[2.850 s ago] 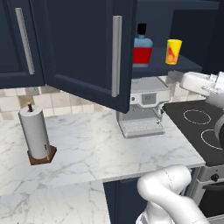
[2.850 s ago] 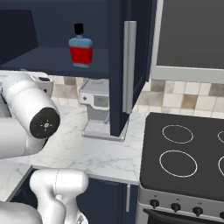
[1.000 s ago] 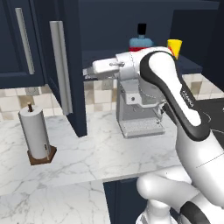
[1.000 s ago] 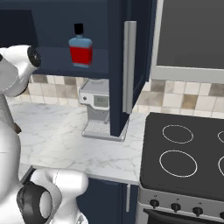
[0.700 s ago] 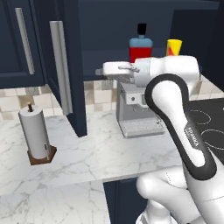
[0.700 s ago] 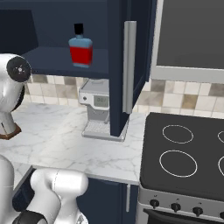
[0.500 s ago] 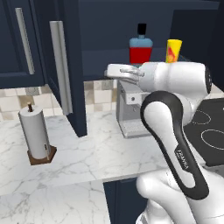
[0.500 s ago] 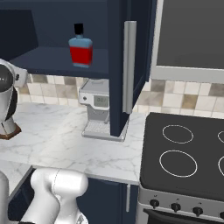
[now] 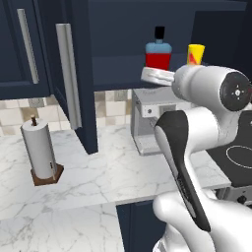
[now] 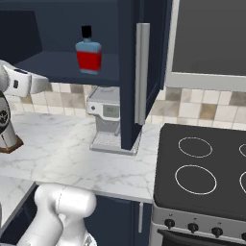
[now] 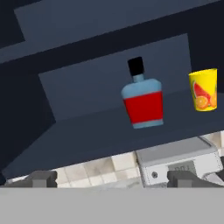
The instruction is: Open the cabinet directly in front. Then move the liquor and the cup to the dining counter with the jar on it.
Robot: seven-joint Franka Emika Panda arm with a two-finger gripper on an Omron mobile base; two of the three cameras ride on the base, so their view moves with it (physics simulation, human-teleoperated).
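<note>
Ahead, from the left base view, a white-grey marble tabletop (image 9: 98,167) runs under the cabinet (image 9: 74,74), whose doors stand swung open, with a beige tiled backsplash behind. A paper towel roll (image 9: 40,150) stands upright on a brown base at the left, and a grey coffee machine (image 9: 147,118) sits beneath the shelf. On that shelf the liquor (image 9: 158,52) stands upright, red below, light blue above, black cap, with the yellow cup (image 9: 195,54) near it on its right. My tool (image 9: 156,75) hangs in front of the shelf, a little lower than the bottle and still short of it.

From the right base view, the liquor (image 10: 88,54) stands on the dark shelf above the coffee machine (image 10: 108,117); a black stove top (image 10: 202,168) lies to the right of the tabletop (image 10: 62,153).

Through the hand view, the liquor (image 11: 142,100) and the cup (image 11: 204,89), marked with orange-red fruit, stand apart on the shelf. My finger tips (image 11: 41,178) sit far apart, the tool wide and holding nothing.
</note>
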